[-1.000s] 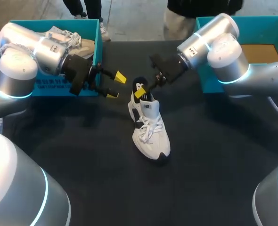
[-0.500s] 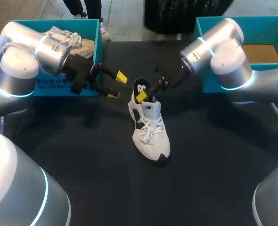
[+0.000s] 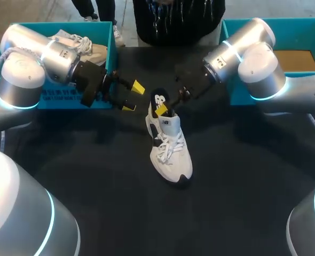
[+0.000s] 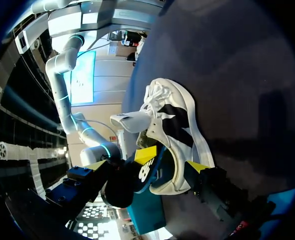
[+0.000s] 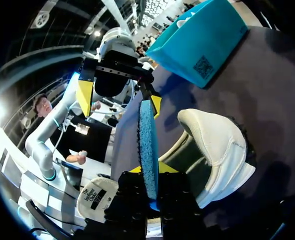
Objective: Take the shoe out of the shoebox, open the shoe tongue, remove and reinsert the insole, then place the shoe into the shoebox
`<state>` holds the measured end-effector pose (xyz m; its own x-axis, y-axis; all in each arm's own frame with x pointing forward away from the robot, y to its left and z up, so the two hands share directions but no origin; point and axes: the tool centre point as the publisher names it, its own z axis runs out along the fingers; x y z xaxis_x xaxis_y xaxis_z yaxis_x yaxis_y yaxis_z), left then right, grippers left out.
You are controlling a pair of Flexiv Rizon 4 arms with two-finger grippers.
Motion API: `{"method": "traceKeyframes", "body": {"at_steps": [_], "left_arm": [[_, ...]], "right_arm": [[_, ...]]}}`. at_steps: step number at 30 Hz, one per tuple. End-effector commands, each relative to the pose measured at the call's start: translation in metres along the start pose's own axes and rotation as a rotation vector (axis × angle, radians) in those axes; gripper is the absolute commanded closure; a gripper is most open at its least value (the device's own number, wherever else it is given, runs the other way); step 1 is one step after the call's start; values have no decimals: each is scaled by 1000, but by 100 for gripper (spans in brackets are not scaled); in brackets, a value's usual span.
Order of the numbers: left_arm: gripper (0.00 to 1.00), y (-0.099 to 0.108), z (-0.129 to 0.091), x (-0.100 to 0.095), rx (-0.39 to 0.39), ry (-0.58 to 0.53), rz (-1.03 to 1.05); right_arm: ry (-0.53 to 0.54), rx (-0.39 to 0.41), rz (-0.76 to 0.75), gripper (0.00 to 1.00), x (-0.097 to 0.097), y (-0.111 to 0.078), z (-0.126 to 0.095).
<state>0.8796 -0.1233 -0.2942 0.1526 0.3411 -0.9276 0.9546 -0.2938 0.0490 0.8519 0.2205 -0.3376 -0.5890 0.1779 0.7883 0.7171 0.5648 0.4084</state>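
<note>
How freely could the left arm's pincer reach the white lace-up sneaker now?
Probably yes: the left pincer hangs open beside the white lace-up sneaker, nothing between them, though the right pincer grips the blue insole at its heel.

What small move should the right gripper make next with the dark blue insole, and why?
Probably push the right gripper a little down, into the white lace-up sneaker. It is shut on the dark blue foam insole, which stands upright at the sneaker's opening and seems not yet fully inside it.
</note>
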Motion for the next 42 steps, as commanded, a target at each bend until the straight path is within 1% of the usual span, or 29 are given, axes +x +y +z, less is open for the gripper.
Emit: {"method": "traceKeyframes", "body": {"at_steps": [1,5,8,12,16,19,26,31,34,35,36,38,39,42], "left_arm": [[0,0,0,0,1,4,4],[0,0,-1,0,-2,8,6],[0,-1,-2,0,-5,9,6],[0,-1,-3,0,-9,8,4],[0,-2,-2,1,-11,5,2],[0,-2,-2,2,-10,4,1],[0,-3,-1,3,-7,2,1],[0,-3,0,3,-6,1,2],[0,-3,0,3,-6,2,1],[0,-3,0,3,-6,2,0],[0,-3,0,3,-5,2,0],[0,-4,0,2,-2,4,0],[0,-4,0,2,-2,4,1],[0,-3,0,1,-3,3,3]], "right_arm": [[4,24,12,100,-1,8,-3],[19,53,38,100,-2,11,-3],[34,70,62,100,-4,9,0],[55,98,91,100,-7,5,5],[70,120,112,100,-12,-4,10],[74,133,126,100,-10,-9,13],[78,139,147,100,-7,-19,17],[76,146,152,100,-5,-21,19],[54,130,135,100,-4,-20,16],[47,127,130,88,-4,-20,15],[41,123,121,81,-4,-20,14],[30,122,114,71,-2,-17,13],[24,113,107,68,-1,-17,13],[6,111,93,64,0,-16,13]]}}
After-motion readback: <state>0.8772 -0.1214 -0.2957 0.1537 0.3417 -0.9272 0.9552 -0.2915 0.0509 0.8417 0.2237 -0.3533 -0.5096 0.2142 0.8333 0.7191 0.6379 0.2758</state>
